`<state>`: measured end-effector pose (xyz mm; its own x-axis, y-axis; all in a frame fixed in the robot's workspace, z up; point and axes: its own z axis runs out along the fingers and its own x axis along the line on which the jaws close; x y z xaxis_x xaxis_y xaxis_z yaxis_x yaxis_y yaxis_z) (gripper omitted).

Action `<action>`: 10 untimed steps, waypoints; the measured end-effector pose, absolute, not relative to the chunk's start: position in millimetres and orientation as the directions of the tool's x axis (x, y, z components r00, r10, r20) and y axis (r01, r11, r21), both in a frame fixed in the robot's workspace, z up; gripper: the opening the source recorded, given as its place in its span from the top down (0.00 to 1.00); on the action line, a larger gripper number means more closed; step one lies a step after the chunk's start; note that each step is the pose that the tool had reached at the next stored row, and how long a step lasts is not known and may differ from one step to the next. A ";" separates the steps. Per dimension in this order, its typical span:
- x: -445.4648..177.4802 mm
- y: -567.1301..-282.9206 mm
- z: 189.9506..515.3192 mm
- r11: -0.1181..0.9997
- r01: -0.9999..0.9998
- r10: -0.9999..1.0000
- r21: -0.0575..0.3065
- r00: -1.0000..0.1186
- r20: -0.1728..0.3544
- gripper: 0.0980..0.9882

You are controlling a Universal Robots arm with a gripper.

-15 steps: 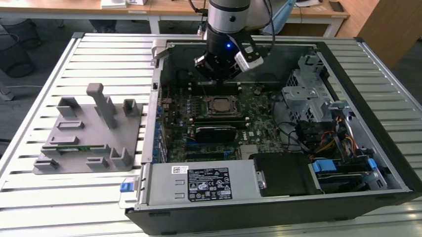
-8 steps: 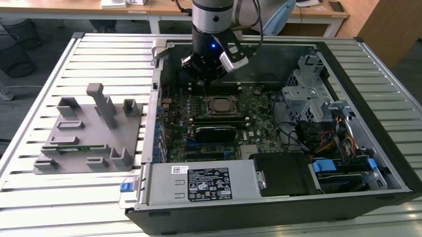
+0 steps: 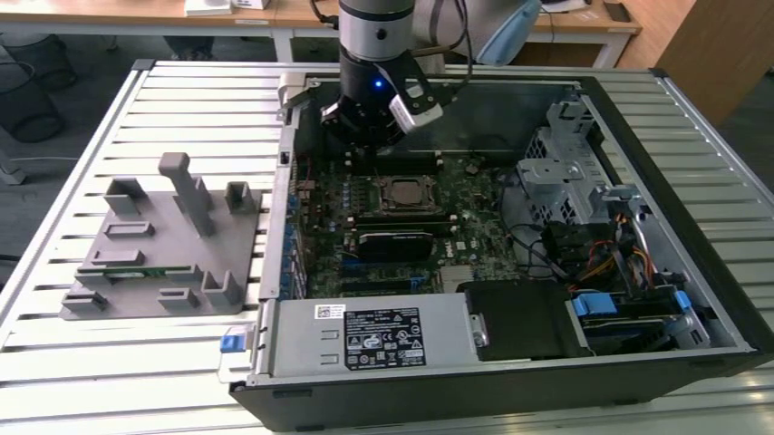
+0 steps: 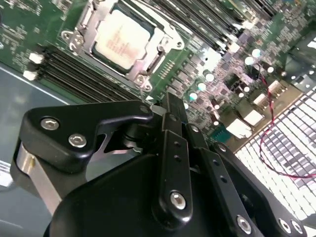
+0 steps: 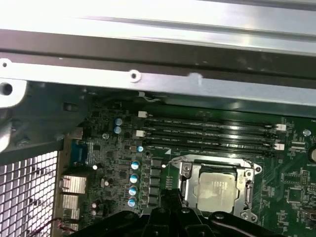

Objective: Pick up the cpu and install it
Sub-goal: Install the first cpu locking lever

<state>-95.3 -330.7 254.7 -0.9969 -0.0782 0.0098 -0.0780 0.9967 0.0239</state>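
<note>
The cpu, a pale silver square chip, lies flat in its socket on the green motherboard inside the open computer case. In both wrist views the cpu sits framed by the metal socket bracket. My black gripper hangs over the board just beyond the socket, toward the case's far wall. Its fingers are drawn together at the gripper tip, which is shut on nothing and clear of the chip. The gripper edge sits beside the socket.
A grey fixture tray with a green memory stick lies at the exterior view's left. Memory slots run beside the socket. A black finned block, the power supply and a drive cage crowd the case.
</note>
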 end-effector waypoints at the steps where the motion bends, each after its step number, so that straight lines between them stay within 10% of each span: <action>1: -97.2 -330.7 254.7 0.997 -0.078 -0.078 0.024 -0.997 0.010 0.99; 10: -105.4 -330.0 254.7 0.997 -0.078 -0.078 0.024 -0.997 0.010 0.99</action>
